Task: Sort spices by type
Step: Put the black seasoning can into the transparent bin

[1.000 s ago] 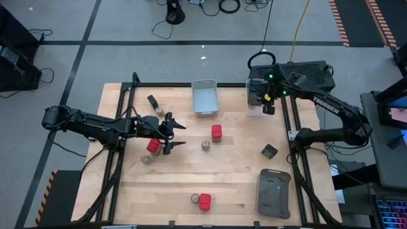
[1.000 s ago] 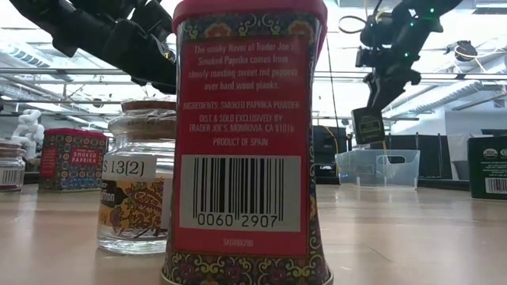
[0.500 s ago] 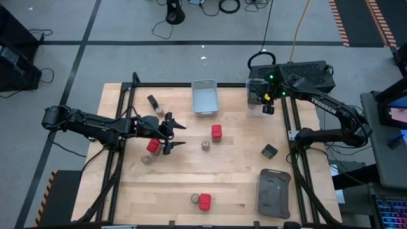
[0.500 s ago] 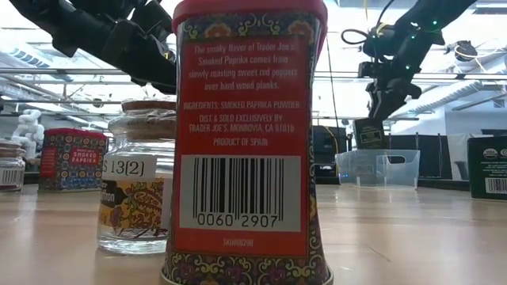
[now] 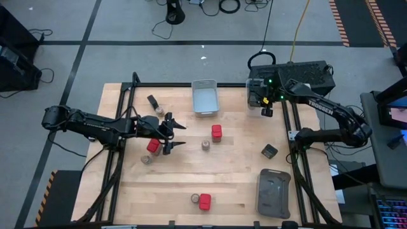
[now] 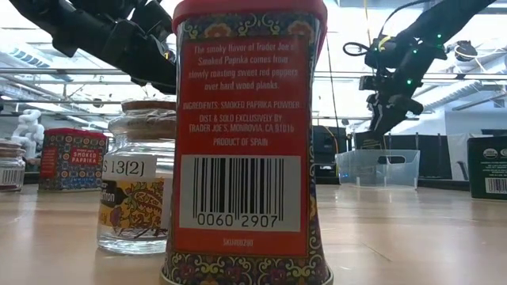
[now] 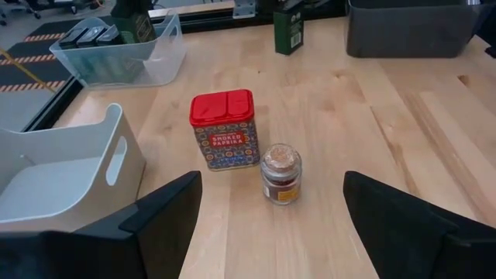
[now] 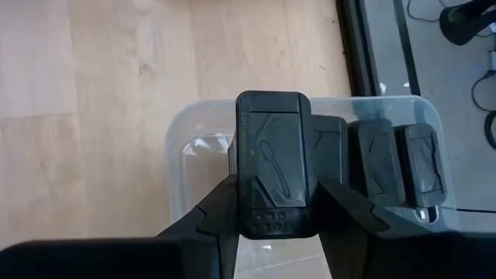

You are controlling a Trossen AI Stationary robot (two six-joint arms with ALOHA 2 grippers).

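Nearest the low camera we see a tall red-capped paprika tin (image 6: 247, 134) filling the frame's centre, with a round glass jar with a tan cork top (image 6: 139, 178) just beside it on the left; in the high view these two sit at the bottom centre of the wooden table (image 5: 235, 172). A flat dark grey tray (image 5: 273, 193) lies at the lower right.

Further up, at centre left of the high view, our left gripper (image 5: 173, 136) hovers with its jaws wide apart and nothing between them. A second red-capped tin (image 5: 153, 145) and a cork-topped jar (image 5: 147, 159) sit just beside it on the left. Its wrist view looks past the dark fingers (image 7: 167, 213) at a third red-capped tin (image 7: 224, 129) and another cork-topped jar (image 7: 280, 172) standing close together mid-table. A dark black spice container (image 5: 269, 151) lies alone at centre right.

At the upper centre stands a grey rectangular bin (image 5: 204, 97). At the upper right, our right gripper (image 8: 275, 203) has its jaws clamped on a black blocky spice container (image 8: 273, 163), held over the clear plastic bin (image 8: 186, 147), where three more black containers (image 8: 372, 159) lie side by side.
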